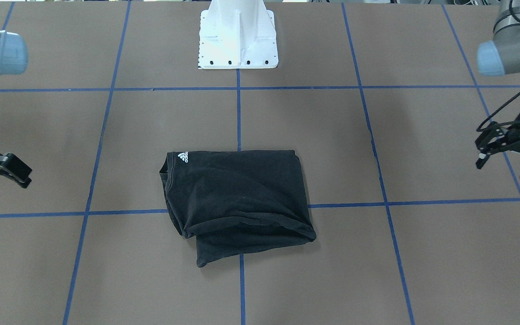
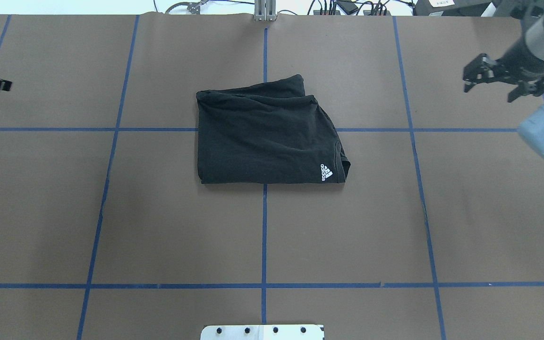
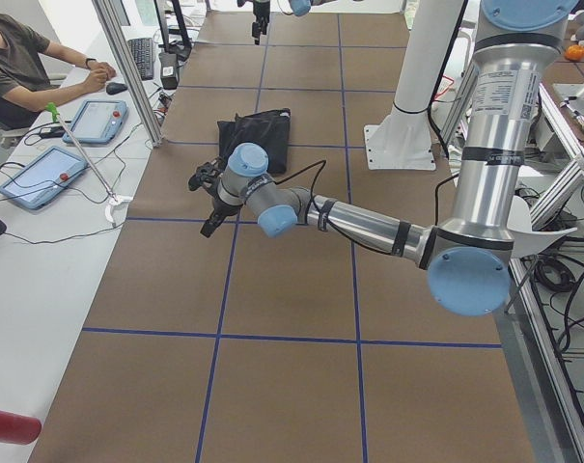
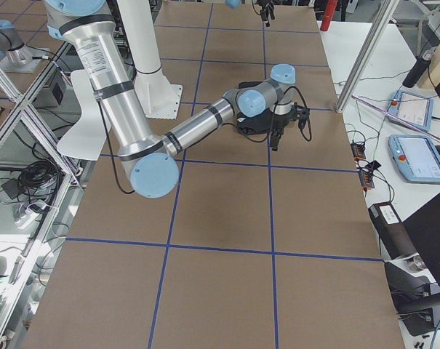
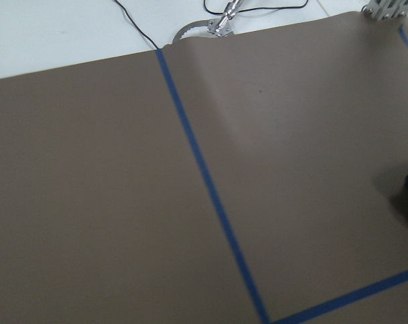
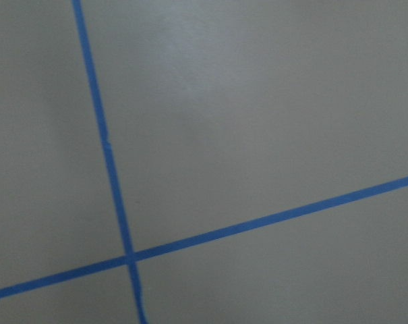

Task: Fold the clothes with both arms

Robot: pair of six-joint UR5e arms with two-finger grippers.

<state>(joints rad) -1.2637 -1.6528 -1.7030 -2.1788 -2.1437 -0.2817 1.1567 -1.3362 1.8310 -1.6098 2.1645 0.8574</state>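
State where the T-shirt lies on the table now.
In the overhead view the folded T-shirt lies centrally, across the middle blue tape line, ahead of the white base.

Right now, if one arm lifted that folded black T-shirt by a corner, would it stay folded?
Probably not. The black Adidas T-shirt looks floppy: its layers wrinkle and sag at the edges, so it would likely droop open. It lies thin and flat, so it is probably light. Pushed, its loose folds would likely bunch rather than slide whole.
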